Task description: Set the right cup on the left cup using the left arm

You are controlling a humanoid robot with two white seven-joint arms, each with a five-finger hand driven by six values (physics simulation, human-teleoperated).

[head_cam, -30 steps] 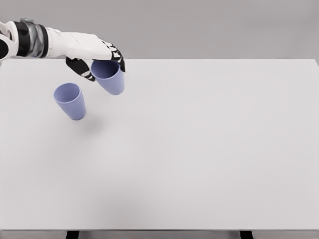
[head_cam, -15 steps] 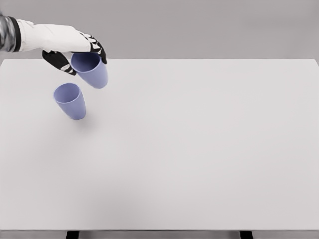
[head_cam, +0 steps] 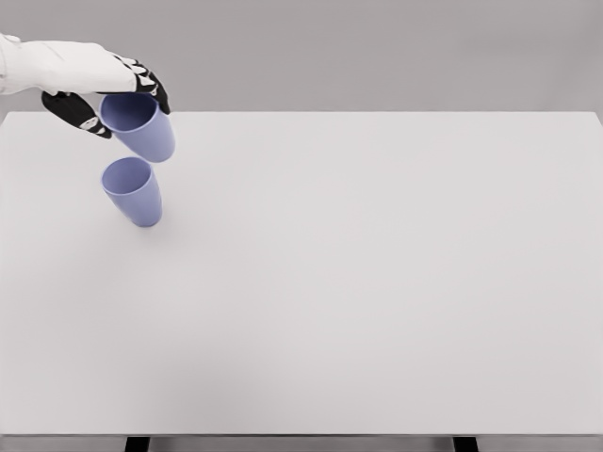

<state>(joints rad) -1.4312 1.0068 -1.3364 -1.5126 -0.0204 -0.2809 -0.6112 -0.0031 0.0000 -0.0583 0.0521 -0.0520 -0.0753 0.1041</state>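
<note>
Tabletop point(head_cam: 377, 301), pale grey and flat, fills the near view. Toward its far left stands an upright periwinkle-blue plastic cup point(head_cam: 133, 191), mouth open. Just beyond and above it, the white left hand point(head_cam: 104, 89) with black fingertips is wrapped around the rim of a second blue plastic cup point(head_cam: 139, 125), carried clear of the surface and tilted. To do the stacking well, level the held cup, centre its base over the standing cup's mouth, then lower gently before loosening the fingers, or the lower cup may tip
</note>
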